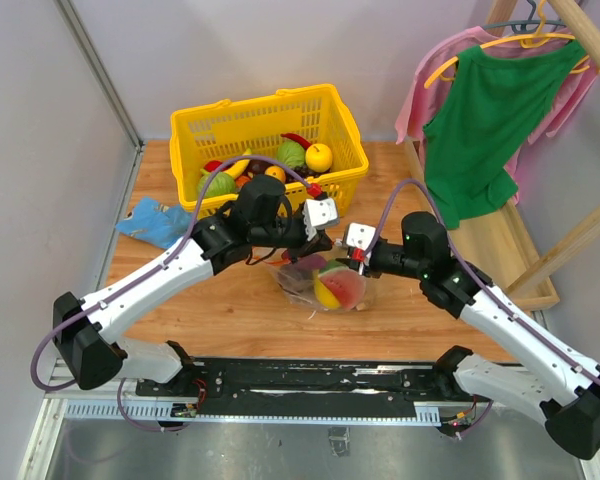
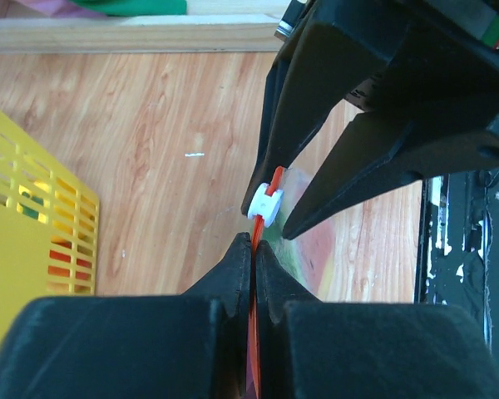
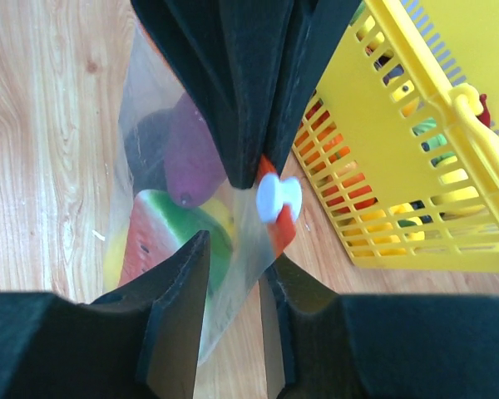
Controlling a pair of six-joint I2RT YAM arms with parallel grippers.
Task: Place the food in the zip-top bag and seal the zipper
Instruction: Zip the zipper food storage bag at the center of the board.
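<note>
The zip-top bag (image 1: 315, 285) hangs from my left gripper over mid-table with the food inside: a watermelon slice (image 3: 154, 241), a yellow fruit (image 3: 220, 218) and a purple piece (image 3: 191, 158). My left gripper (image 2: 254, 249) is shut on the red-orange zipper (image 2: 274, 179) strip, just short of the white slider tab (image 2: 265, 206). My right gripper (image 3: 237, 258) faces it from the other side. It stands open, with the slider tab (image 3: 279, 197) just ahead of its fingertips and the bag's clear edge loose between the fingers. Seen from above, the left gripper (image 1: 318, 243) and right gripper (image 1: 355, 262) meet over the bag's top edge.
A yellow lattice basket (image 1: 270, 120) of toy fruit and vegetables stands just behind the bag, close to both grippers. A blue cloth (image 1: 155, 222) lies at the left. A wooden rack with green and pink shirts (image 1: 485, 120) stands at the right.
</note>
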